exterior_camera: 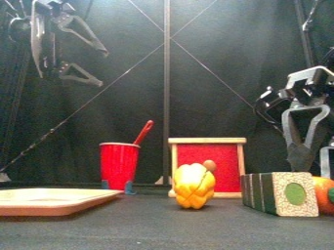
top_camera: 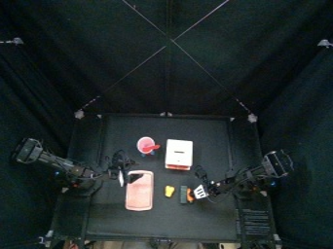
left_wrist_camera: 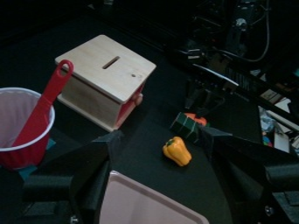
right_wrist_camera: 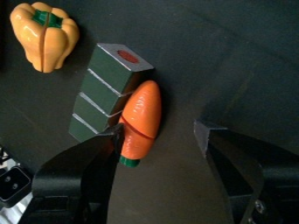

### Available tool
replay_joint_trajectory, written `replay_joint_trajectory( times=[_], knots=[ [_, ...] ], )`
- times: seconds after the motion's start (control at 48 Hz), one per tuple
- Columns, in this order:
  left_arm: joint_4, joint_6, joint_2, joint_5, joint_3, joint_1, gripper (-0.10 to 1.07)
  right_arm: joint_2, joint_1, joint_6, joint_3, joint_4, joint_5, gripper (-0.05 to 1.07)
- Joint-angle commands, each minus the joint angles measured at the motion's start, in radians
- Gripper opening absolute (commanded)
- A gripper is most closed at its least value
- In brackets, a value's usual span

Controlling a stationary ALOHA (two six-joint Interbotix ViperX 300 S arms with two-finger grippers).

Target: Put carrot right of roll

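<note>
Black curtains ringed the table [top_camera: 117, 131], where the left tool [exterior_camera: 59, 59] hung raised with jaws apart, while right of the table's middle the carrot [right_wrist_camera: 140, 121] lay touching the roll [right_wrist_camera: 103, 92], so the wide-open right tool [right_wrist_camera: 158, 153] should straddle it squarely.

From the front, the carrot [exterior_camera: 323, 194] is cut by the picture's side edge and half hidden behind the dark green roll [exterior_camera: 279, 192]. The pink board [exterior_camera: 53, 201] runs off the opposite edge. From above, carrot and roll are small but distinct, right of the table's middle. The left wrist view shows only a corner of the board, and the red cup [left_wrist_camera: 26, 127] is cut off.
</note>
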State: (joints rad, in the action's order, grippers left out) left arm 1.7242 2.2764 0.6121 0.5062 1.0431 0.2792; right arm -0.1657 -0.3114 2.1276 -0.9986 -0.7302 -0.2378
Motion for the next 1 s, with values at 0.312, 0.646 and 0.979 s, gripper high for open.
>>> replay_joint_trajectory(
  times=[0.312,0.646,0.979],
  knots=[
    [0.003,0.002,0.000,0.003,-0.012,0.002,1.02,0.044,0.003,-0.002,0.035,0.011,0.002,0.96],
    [0.003,0.002,0.000,0.003,-0.011,0.002,1.02,0.034,0.006,-0.002,-0.018,0.061,0.000,0.95],
    [0.003,0.002,-0.002,0.003,-0.011,0.002,1.02,-0.018,0.002,-0.002,-0.077,0.092,0.000,0.95]
  ],
)
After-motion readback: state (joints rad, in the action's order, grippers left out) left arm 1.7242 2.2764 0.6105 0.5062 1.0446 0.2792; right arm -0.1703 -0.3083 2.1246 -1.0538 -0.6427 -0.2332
